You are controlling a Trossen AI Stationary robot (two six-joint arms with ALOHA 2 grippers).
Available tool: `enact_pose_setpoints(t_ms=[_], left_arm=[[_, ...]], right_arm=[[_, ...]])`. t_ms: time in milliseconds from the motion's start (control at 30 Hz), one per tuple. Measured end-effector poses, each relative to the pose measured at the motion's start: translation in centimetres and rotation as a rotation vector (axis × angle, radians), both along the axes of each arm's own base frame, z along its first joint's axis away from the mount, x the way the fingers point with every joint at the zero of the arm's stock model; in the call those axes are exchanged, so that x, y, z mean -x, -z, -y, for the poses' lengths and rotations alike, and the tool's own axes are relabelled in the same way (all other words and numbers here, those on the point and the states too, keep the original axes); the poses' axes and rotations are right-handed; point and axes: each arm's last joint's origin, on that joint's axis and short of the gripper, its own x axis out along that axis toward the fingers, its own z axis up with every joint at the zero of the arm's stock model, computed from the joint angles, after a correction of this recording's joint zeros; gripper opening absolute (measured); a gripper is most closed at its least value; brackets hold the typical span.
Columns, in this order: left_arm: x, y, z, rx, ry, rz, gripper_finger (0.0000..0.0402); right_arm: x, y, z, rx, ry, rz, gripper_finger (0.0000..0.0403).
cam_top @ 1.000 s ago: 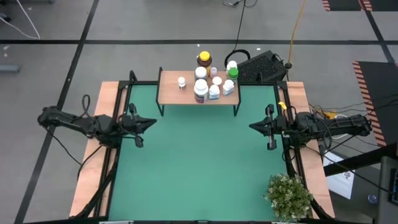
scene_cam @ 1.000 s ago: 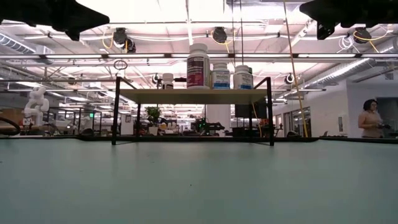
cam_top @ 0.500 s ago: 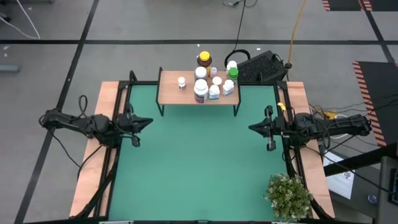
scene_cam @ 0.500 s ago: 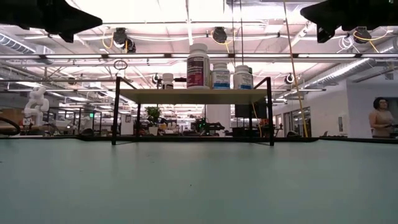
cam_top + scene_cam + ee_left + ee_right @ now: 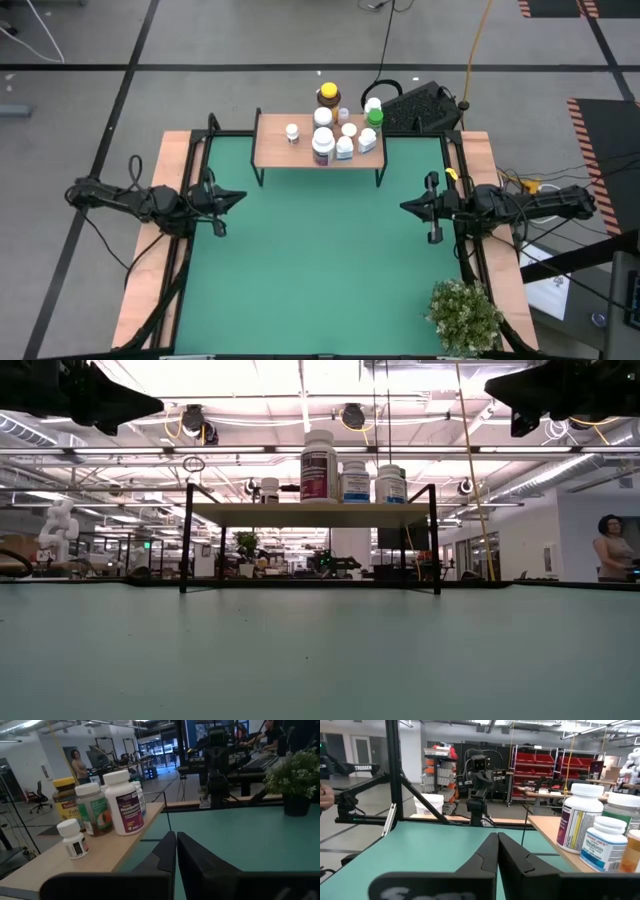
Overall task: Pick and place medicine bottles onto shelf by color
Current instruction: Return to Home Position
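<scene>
The light-wood shelf [image 5: 290,152] stands on black legs at the table's far edge. Several bottles stand on its right half: a tall white one with a maroon label [image 5: 322,146], smaller white ones [image 5: 345,147], a green-capped one [image 5: 375,118] and an amber one with a yellow cap [image 5: 328,96] at the back. One small white bottle [image 5: 292,131] stands apart to their left. My left gripper [image 5: 240,197] hovers shut by the table's left edge. My right gripper [image 5: 404,206] hovers shut by the right edge. Both are above the mat, empty, well short of the shelf.
A leafy potted plant [image 5: 465,315] stands at the table's near right corner. Wooden rims [image 5: 150,270] run along both sides of the green mat [image 5: 320,260]. A black keyboard-like device [image 5: 420,105] lies behind the table. A person [image 5: 612,545] stands far off in the room.
My left gripper has drawn back a little toward the table's left edge and sunk slightly, staying shut. The right arm has sunk slightly too, and the bottles have kept still.
</scene>
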Motion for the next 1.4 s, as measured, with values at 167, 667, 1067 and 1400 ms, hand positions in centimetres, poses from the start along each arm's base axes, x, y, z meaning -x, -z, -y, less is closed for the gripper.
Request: enact_pose_setpoints(t_ms=[167,667,1067,1400], left_arm=[[0.3,-0.1,-0.1,0.003,0.000,0.009,0.0007],[0.3,0.6,-0.1,-0.011,-0.003,-0.056,0.0005],[-0.2,1.9,-0.1,-0.029,-0.013,0.036,0.0018],[-0.4,4.4,-0.8,-0.032,-0.098,0.117,0.0019]], right_arm=[[0.1,0.3,0.0,0.017,0.001,-0.031,0.0000],[0.0,2.1,0.0,0.063,0.009,-0.005,0.0000],[0.0,2.5,0.0,0.086,0.011,-0.042,0.0000],[0.1,3.0,0.1,0.142,0.046,-0.096,0.0000]])
